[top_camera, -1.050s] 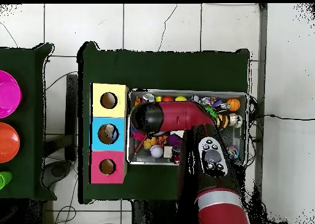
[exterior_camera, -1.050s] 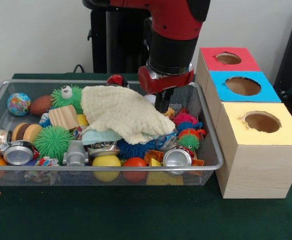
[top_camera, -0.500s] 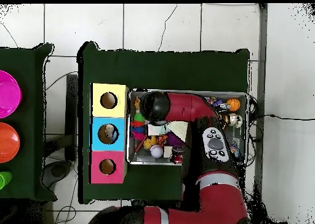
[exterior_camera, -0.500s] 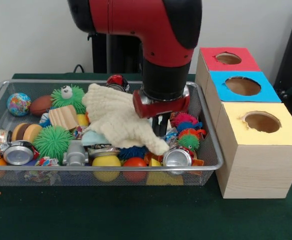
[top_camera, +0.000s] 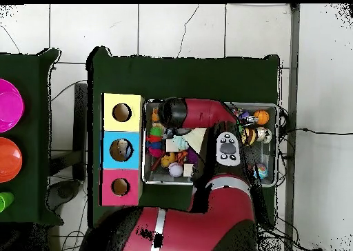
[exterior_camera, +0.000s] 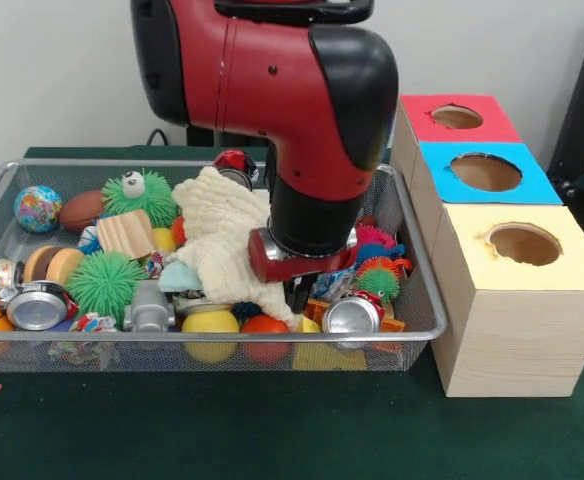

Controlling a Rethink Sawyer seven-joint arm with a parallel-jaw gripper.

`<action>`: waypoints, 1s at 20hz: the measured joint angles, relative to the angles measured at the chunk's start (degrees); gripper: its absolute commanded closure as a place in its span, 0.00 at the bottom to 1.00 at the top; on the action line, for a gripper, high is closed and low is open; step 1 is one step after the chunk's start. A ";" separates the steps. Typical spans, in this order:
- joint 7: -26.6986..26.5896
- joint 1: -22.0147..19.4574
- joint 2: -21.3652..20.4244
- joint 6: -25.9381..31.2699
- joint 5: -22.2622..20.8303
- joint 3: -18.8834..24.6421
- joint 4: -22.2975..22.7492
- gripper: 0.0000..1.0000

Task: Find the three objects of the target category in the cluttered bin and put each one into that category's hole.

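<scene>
One cream cloth [exterior_camera: 224, 243] hides toys mid-basket [exterior_camera: 412, 335], where the gripper [exterior_camera: 298, 295] digs, its grip impossible to tell.

Bright, even light; soft shadows, no glare

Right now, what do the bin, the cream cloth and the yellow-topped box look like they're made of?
Bin: silvery metal wire mesh, see-through. Cream cloth: soft knitted or terry fabric, bumpy and draped. Yellow-topped box: pale unfinished wood, grain showing, painted top.
</scene>
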 measured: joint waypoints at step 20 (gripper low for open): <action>2.74 0.67 3.59 6.34 8.47 -4.08 -4.76 1.00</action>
